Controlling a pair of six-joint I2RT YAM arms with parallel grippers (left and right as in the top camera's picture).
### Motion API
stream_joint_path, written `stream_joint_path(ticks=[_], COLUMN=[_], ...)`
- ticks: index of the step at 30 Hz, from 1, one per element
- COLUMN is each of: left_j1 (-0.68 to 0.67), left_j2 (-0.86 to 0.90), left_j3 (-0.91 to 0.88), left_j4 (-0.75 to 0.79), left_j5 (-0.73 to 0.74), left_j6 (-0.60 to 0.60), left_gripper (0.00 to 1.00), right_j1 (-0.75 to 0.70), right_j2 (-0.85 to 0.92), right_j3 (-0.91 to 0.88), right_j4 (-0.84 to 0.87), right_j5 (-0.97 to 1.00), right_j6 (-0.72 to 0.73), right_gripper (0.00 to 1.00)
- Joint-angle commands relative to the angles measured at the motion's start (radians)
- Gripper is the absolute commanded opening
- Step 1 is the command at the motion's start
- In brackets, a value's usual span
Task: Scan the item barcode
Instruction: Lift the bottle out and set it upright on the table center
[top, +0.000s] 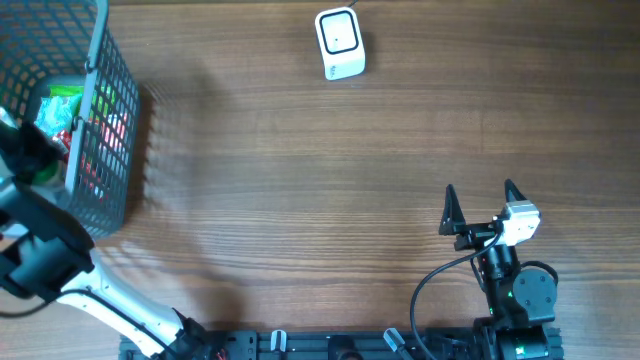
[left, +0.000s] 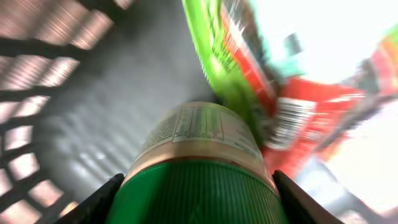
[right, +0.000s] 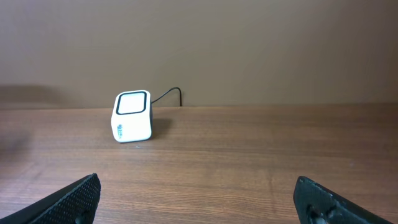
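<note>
Seen from overhead, nearest the robot, the right gripper (top: 480, 187) sits at about 4 o'clock on the table (top: 300, 200). It hovers with its fingers spread wide, holding nothing and pointing toward 12. Its arm is folded back over its base, and a black cable (top: 430, 285) loops beside it at 9 o'clock. Nothing but bare wood lies between it and the scanner (top: 340, 43).

The left arm comes in from about 7 o'clock. It runs up the table's left edge, bends over the rim of the basket (top: 110, 120) and reaches down inside. The basket is grey slotted plastic and stands at 10 o'clock.

In the left wrist view, the left gripper (left: 198, 185) has a bottle (left: 199, 134) between its fingers (left: 102, 202). The green ribbed cap (left: 199, 196) is toward the camera and the printed label is beyond it. The fingers lie right against the cap on both sides, and they are pressing it. A green and red packet (left: 230, 68) crowds the bottle at 1 o'clock, and other wrappers behind it are blurred. The slotted wall closes in at 9 o'clock.

Farthest off, the white scanner stands at 12 o'clock, well apart from both arms. Its dark-framed window is tilted toward the right gripper, and its cord (right: 171, 93) trails off behind it.
</note>
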Motion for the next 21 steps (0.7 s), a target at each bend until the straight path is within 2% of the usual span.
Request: stream_joint_path(ticks=[1,6,9,11,16,21], left_j1=[0.006,0.006,0.001,-0.026,-0.241,-0.540], left_j2=[-0.215,-0.430,-0.567,-0.631,-0.741,-0.713], left_j3=[0.131,0.254,0.268,0.268,0.268,0.251], left_j4=[0.004,0.004,0.002,-0.018,-0.150,-0.328], left_j5=[0.073,0.279,0.438,0.495,0.502,0.415], left_j6=[-0.045,-0.114,-0.180,-0.183,-0.201,-0.245], left_gripper=[0.47,0.49,0.46,0.45,0.43,0.43], right_j1=[0.000,0.000,0.000,0.000,0.000,0.000], right_j2=[-0.006,-0.006,-0.006,-0.006,-0.006,-0.006], right_j3=[-0.001,-0.001,-0.001,-0.001,-0.001,-0.001], right_j4=[0.006,0.006,0.006,0.006,0.006,0.006], right_j5=[0.002,0.002,0.002,0.002,0.002,0.002], right_j6=[-0.010,-0.010,-0.010,-0.010,-0.010,-0.010], right_gripper=[1.00,1.00,1.00,1.00,1.00,1.00])
